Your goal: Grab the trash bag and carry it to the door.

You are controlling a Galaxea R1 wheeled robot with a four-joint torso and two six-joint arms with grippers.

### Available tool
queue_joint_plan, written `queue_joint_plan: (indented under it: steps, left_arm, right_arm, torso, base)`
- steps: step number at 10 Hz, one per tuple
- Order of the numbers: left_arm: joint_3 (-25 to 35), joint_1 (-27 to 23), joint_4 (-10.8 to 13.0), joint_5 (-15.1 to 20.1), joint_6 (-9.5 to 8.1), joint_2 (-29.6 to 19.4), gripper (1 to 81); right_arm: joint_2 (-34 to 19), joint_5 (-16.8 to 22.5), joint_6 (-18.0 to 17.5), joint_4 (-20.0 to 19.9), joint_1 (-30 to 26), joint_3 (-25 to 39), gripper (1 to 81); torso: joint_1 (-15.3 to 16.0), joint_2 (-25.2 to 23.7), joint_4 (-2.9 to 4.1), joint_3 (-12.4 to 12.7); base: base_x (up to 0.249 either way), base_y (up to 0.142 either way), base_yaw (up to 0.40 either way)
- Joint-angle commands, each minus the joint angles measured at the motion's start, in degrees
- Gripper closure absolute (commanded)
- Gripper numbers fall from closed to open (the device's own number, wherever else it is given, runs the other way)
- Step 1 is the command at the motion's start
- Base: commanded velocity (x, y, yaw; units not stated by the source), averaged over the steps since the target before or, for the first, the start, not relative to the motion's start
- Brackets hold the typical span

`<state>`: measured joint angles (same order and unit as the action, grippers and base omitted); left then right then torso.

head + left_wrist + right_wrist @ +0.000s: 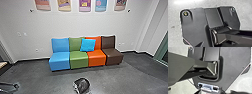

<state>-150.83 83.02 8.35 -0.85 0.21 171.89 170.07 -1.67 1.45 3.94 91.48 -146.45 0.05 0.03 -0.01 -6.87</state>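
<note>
A dark, rounded bundle with pale patches, which looks like the trash bag (82, 85), rests on the grey floor at the bottom middle of the head view, in front of the row of seats. At the right edge stands a green-framed glazed opening (163, 51); whether it is the door, I cannot tell. Both wrist views look down on my own dark base plate and jointed bar, with pale floor around them. How my grippers stand cannot be made out.
Four joined seats, blue (59, 61), green, orange and brown, stand along the white wall, with a bright blue cushion (88, 45) on them. Posters (85, 5) hang above. A dark jointed object (9, 86) reaches in at the lower left.
</note>
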Motion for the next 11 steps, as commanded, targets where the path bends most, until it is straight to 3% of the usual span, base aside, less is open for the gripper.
queue_joint_plan:
  steps: [1,7,11]
  left_arm:
    - [0.4,-2.4,-0.1,3.1,0.41,-0.1,1.0]
    - [0.4,-2.4,-0.1,3.2,0.41,-0.1,1.0]
    - [0.4,-2.4,-0.1,3.1,0.41,-0.2,1.0]
  right_arm:
    - [0.2,3.5,0.2,0.4,-1.2,0.5,1.0]
    - [0.3,3.5,0.2,0.2,-1.0,-0.1,1.0]
    - [0.3,3.5,0.2,0.2,-1.0,-0.1,1.0]
  torso:
    - [0.0,0.0,0.0,0.0]
    - [0.0,0.0,0.0,0.0]
    - [0.0,0.0,0.0,0.0]
  base:
    - [0.153,0.0,0.0]
    - [0.15,0.0,0.0]
    - [0.148,0.066,0.0]
